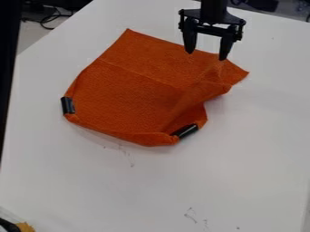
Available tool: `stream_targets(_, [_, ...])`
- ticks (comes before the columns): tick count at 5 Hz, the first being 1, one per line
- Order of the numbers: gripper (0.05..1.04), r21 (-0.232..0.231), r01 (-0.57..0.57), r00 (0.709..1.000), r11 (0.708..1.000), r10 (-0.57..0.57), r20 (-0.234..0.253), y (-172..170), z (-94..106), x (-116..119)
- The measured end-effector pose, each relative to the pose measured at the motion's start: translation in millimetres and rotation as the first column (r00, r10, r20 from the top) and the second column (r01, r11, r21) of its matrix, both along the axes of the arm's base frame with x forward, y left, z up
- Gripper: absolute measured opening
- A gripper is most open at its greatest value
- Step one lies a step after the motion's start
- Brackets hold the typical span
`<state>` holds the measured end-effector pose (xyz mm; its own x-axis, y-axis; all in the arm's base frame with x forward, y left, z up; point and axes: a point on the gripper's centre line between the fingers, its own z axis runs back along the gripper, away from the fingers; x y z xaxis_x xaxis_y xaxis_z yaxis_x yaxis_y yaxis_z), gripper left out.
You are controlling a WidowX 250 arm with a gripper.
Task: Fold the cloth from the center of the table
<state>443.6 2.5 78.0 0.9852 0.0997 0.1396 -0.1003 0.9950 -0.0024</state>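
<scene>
One orange cloth (133, 95) lies rumpled on the white desk (254, 158), nearer the far edge than the bottom of the view, w/ a faint crease across it and a raised ridge down its R side. Two short black pcs sit at its near corners: one L (68, 105), the other nr R (185, 131). Gripper (206, 55) is open, its fingers apart w/ nothing btwn them, tips over the cloth's far R part; can't tell if they touch. Dark scribbles (191, 215) mark the desk on the near side. Past its upper-L edge are black cables (48, 19).
</scene>
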Motion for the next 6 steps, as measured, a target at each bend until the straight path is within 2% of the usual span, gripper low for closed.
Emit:
stream_targets(1, [1.000,-0.005,-0.003,0.998,1.000,0.003,-0.055,-1,-22.1,-5])
stream_targets(2, [1.001,-0.021,-0.022,0.997,1.000,0.020,-0.077,2,-29.9,-10])
stream_targets(3, [1.001,0.001,-0.099,0.989,0.995,0.099,-0.111,23,-40.4,-29])
stream_targets(4, [1.001,0.041,-0.191,0.979,0.981,0.193,-0.063,43,-18.0,-61])
stream_targets(5, [1.001,0.093,-0.308,0.951,0.947,0.310,-0.004,71,-3.8,-104])
stream_targets(6, [1.001,0.118,-0.315,0.949,0.942,0.311,0.058,80,14.9,-108])
